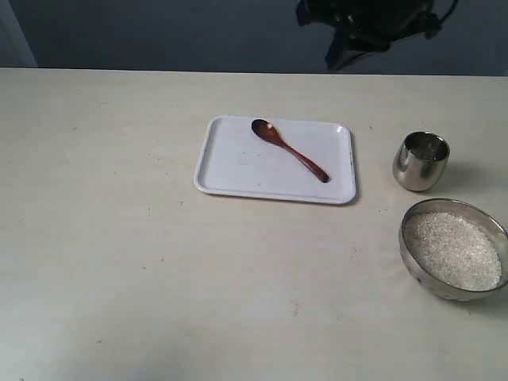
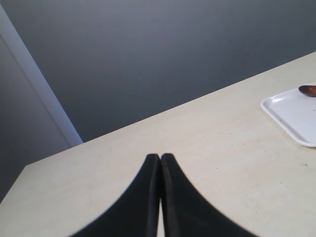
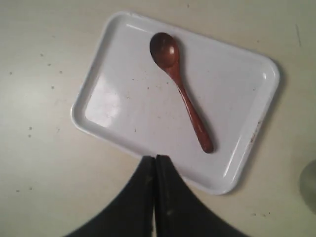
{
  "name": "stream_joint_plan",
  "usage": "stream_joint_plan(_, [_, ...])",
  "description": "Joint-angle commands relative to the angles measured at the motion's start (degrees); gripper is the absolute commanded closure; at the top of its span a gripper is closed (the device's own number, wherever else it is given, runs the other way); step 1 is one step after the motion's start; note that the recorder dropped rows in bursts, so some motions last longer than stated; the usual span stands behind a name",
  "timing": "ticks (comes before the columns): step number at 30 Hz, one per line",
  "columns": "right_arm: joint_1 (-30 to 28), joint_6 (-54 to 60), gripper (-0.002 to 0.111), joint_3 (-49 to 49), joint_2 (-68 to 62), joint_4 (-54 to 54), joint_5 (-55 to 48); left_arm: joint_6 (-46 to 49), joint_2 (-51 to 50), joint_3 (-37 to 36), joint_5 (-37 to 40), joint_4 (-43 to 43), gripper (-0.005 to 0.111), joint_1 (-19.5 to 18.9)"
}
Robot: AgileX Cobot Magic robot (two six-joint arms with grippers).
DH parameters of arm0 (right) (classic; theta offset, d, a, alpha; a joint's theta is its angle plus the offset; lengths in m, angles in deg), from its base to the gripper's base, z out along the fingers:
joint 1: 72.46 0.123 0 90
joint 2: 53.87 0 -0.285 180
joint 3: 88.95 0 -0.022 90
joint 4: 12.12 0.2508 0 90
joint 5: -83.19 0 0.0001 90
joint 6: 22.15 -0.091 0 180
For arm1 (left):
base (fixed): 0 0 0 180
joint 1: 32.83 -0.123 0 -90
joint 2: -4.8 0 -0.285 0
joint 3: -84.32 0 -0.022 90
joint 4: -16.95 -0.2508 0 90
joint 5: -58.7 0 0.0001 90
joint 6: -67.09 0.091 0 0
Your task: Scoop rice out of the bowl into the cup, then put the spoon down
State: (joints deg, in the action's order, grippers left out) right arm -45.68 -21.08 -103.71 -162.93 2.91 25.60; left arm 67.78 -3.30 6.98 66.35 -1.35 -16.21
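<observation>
- We see the spoon [image 1: 290,149] lying flat on a white tray [image 1: 238,167], a little above the centre of the exterior view. Its oval end points to the tray's upper left and its handle runs down toward the lower right.
- The tray sits on a pale table [image 1: 119,262], and nothing but the spoon lies on it.
- The cup [image 1: 421,161] stands upright at the right of the frame, well apart from the tray. We cannot see whether anything is in it.
- The bowl [image 1: 419,274] stands just below the cup at the lower right edge, near it but not touching.
- The rice [image 1: 454,250] fills the bowl in a white, grainy heap close to the rim.
- The right gripper [image 3: 155,160] hangs over the near edge of the tray. Its two dark fingers are pressed together with nothing between them, and the spoon lies clear of them.
- A dark part of an arm [image 1: 365,28] shows at the top of the exterior view, right of centre, above the table's far edge.
- The left gripper [image 2: 160,157] is also clenched and empty. It hangs over bare table, with a corner of the tray and the tip of the spoon far off at the edge of its view.
- Behind the table we see a dark grey wall [image 2: 173,49].
</observation>
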Motion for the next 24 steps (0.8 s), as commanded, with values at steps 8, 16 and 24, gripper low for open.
stream_joint_plan(8, [0.05,0.48,0.109,38.1,40.85,-4.37,15.28,-0.24,0.31,0.13,-0.59,0.18,0.106,0.03])
stream_joint_plan(16, [0.05,0.4,0.109,55.24,64.97,-4.26,19.75,-0.24,0.31,0.13,-0.59,0.18,0.106,0.03])
stream_joint_plan(24, [0.05,0.4,0.109,59.8,74.13,-4.03,16.98,-0.24,0.31,0.13,-0.59,0.18,0.106,0.03])
